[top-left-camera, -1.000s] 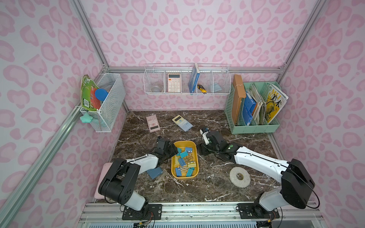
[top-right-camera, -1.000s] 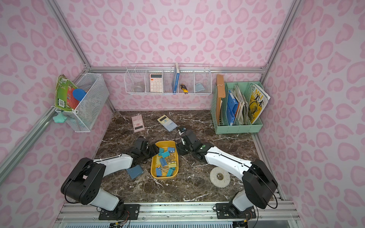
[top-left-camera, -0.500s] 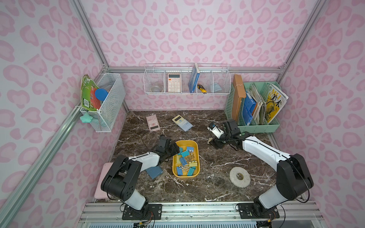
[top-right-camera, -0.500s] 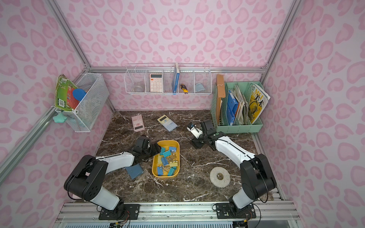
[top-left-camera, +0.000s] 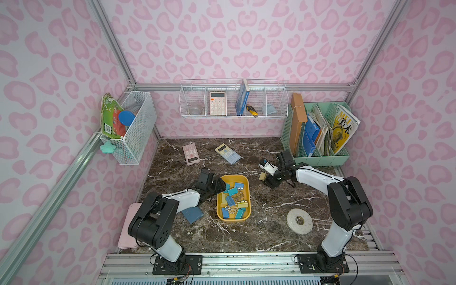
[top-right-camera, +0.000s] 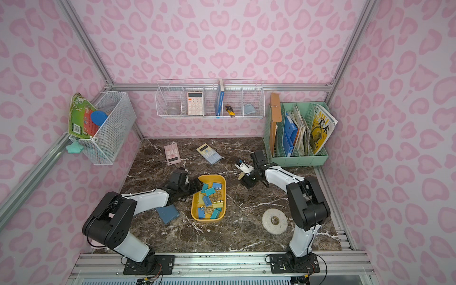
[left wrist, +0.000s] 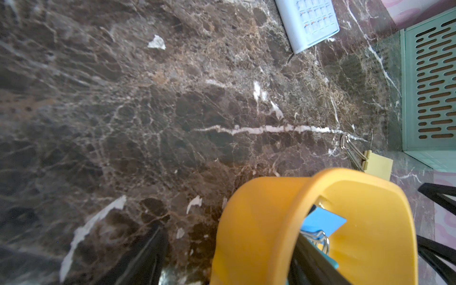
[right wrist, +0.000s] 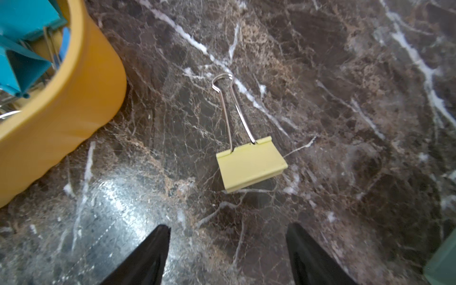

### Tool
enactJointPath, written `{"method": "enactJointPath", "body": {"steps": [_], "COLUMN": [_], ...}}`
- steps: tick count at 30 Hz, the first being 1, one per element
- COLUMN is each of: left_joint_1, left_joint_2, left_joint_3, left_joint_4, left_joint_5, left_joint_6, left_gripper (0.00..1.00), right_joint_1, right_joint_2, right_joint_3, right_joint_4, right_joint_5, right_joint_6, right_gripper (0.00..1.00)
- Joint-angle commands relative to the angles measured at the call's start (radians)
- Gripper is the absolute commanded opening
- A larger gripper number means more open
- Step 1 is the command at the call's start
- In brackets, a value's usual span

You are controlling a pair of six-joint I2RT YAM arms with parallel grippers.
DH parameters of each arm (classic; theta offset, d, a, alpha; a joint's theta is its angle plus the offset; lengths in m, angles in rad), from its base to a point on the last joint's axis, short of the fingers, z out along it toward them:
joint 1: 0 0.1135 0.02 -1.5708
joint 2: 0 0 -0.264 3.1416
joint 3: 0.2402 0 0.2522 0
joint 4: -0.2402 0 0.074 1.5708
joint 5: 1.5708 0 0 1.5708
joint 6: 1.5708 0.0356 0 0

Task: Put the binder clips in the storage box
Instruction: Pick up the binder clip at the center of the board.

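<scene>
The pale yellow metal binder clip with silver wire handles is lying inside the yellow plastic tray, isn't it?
No. The pale yellow metal binder clip lies on the brown marble tabletop beside the yellow plastic tray, as the right wrist view shows.

The left gripper [top-right-camera: 197,185] sits at a corner of the shallow yellow plastic storage box [top-right-camera: 208,220], with coloured metal binder clips [top-right-camera: 209,200] just beyond it. One pale yellow binder clip [top-right-camera: 240,176] lies beside the right gripper [top-right-camera: 246,182].

Pink spotty walls [top-left-camera: 246,37] stand all around. The floor [top-left-camera: 259,229] is dark brown stone with white lines. A white wire basket [top-left-camera: 277,104] hangs far back.
</scene>
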Motion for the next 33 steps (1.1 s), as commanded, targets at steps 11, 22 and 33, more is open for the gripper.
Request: {"method": "enactJointPath", "body": {"steps": [11, 22, 33], "left_joint_1": [-0.007, -0.006, -0.006], "left_joint_2": [0.074, 0.080, 0.085], "left_joint_3": [-0.031, -0.031, -0.030], "left_joint_4": [-0.418, -0.420, -0.423], "left_joint_5": [0.062, 0.060, 0.060], "left_joint_6": [-0.021, -0.016, -0.015], "left_gripper": [0.78, 0.78, 0.78], "right_joint_1": [-0.007, -0.010, -0.007], "right_joint_2": [0.121, 0.163, 0.218], "right_joint_3": [0.111, 0.135, 0.173], "right_joint_4": [-0.024, -0.001, 0.004], "right_joint_5": [0.023, 0.012, -0.013], "right_joint_6": [-0.026, -0.021, -0.012], "right_gripper": [0.75, 0.70, 0.66]}}
